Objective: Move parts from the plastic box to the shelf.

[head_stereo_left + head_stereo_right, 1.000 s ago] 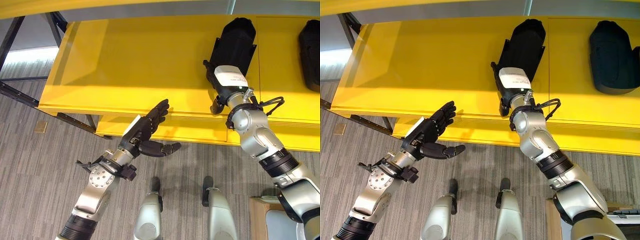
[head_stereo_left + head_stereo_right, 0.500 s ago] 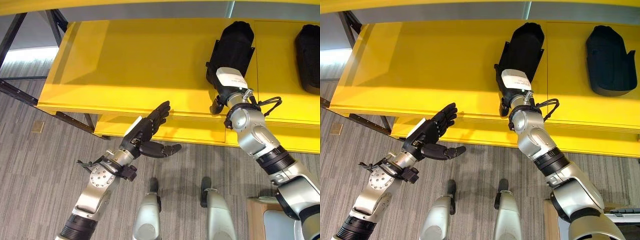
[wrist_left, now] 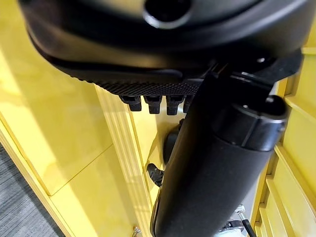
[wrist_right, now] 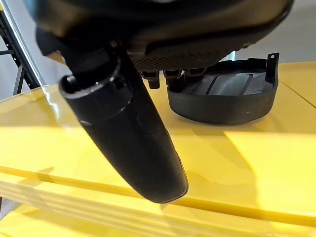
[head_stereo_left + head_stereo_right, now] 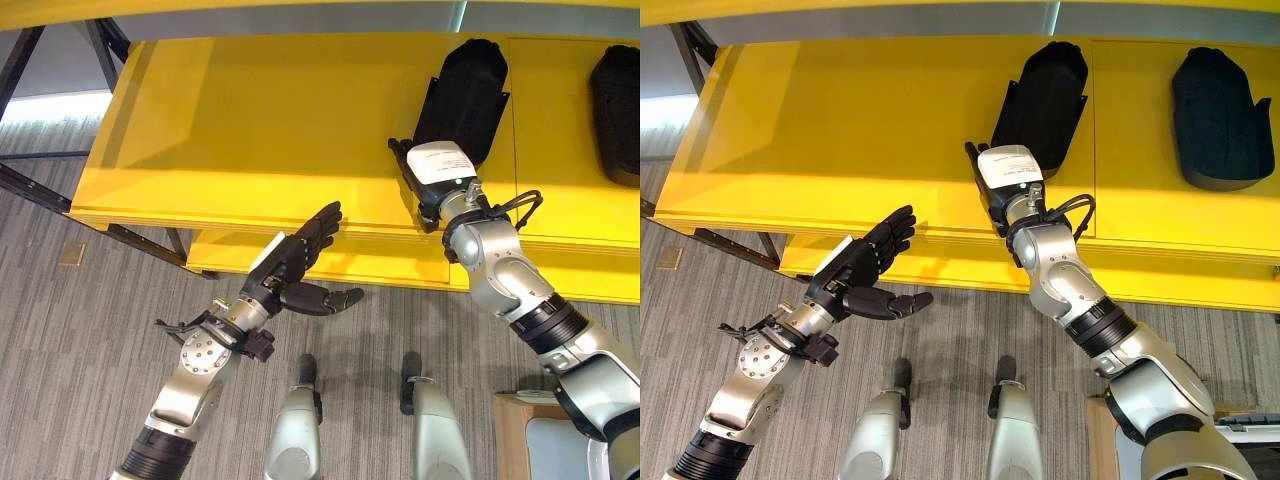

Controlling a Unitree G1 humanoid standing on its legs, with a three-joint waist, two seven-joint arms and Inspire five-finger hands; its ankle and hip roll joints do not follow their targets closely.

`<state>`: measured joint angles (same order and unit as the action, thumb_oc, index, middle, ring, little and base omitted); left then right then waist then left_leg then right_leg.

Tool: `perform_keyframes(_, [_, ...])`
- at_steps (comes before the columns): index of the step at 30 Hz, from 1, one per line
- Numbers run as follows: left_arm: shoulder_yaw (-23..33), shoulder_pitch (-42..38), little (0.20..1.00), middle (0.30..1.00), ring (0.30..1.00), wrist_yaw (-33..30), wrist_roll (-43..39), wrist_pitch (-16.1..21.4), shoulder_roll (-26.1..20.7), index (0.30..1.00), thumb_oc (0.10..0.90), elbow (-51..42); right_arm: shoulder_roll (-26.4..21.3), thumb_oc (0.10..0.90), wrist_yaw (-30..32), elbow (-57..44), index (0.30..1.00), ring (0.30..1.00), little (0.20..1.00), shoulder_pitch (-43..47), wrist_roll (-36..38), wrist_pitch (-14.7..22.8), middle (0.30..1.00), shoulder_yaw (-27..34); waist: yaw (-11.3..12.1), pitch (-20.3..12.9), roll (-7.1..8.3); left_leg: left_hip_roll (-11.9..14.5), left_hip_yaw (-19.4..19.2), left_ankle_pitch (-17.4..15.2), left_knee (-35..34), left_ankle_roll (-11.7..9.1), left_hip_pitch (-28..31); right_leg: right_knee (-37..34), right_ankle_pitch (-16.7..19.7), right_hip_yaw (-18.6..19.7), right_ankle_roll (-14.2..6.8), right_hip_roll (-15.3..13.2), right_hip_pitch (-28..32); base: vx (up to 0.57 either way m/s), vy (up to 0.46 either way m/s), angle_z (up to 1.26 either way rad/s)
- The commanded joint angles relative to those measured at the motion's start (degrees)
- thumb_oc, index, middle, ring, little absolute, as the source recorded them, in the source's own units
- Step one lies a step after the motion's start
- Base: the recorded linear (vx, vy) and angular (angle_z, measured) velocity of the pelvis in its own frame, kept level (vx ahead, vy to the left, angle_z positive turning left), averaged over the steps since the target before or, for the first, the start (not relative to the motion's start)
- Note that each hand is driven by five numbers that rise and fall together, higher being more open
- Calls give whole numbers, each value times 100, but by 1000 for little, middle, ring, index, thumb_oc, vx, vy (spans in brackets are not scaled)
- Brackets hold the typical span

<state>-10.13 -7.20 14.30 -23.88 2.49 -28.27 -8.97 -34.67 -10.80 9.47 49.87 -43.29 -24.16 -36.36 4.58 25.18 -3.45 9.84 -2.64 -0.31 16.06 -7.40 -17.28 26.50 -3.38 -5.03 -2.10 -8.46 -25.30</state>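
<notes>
Two black moulded parts lie on the yellow shelf (image 5: pixel 840 130). The nearer part (image 5: pixel 1042 95) rests just beyond the right hand (image 5: pixel 1002 180), whose fingers are straight and hold nothing; the right wrist view shows the fingertips right at the part's edge. The second part (image 5: pixel 1220 115) lies well off to that hand's right. The left hand (image 5: pixel 862 268) hovers in front of the shelf's front edge, fingers extended, thumb spread, holding nothing.
</notes>
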Motion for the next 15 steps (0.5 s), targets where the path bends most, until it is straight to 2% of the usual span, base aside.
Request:
perform_keyframes(1, [61,-226,1000,1000,1000,-7,49,595,-169,1000,900,-703,397,900,-112,69,1000,1000,1000,-65,0,101,1000,-332,125,65,177,-476,181,-106,178,543,-21,135,-430,59,94,355,496,0,0,0])
perform_keyframes(6, [102,-221,1000,1000,1000,65,33,607,-195,1000,900,-683,345,900,-286,146,1000,1000,1000,-20,-240,245,1000,-394,149,55,189,-467,178,-103,195,542,-41,150,-431,42,88,354,491,0,0,0])
perform_keyframes(10, [97,-209,1000,1000,1000,59,44,608,-195,1000,900,-692,316,900,-392,78,1000,1000,1000,-59,-125,261,1000,-460,143,49,199,-452,173,-98,202,532,-44,151,-433,33,85,359,498,0,0,0])
perform_keyframes(15, [92,-221,1000,1000,1000,70,53,564,-213,1000,900,-745,422,900,-475,7,1000,1000,1000,-147,560,92,1000,-489,139,56,231,-435,148,-114,215,544,-19,131,-432,37,96,365,533,0,0,0])
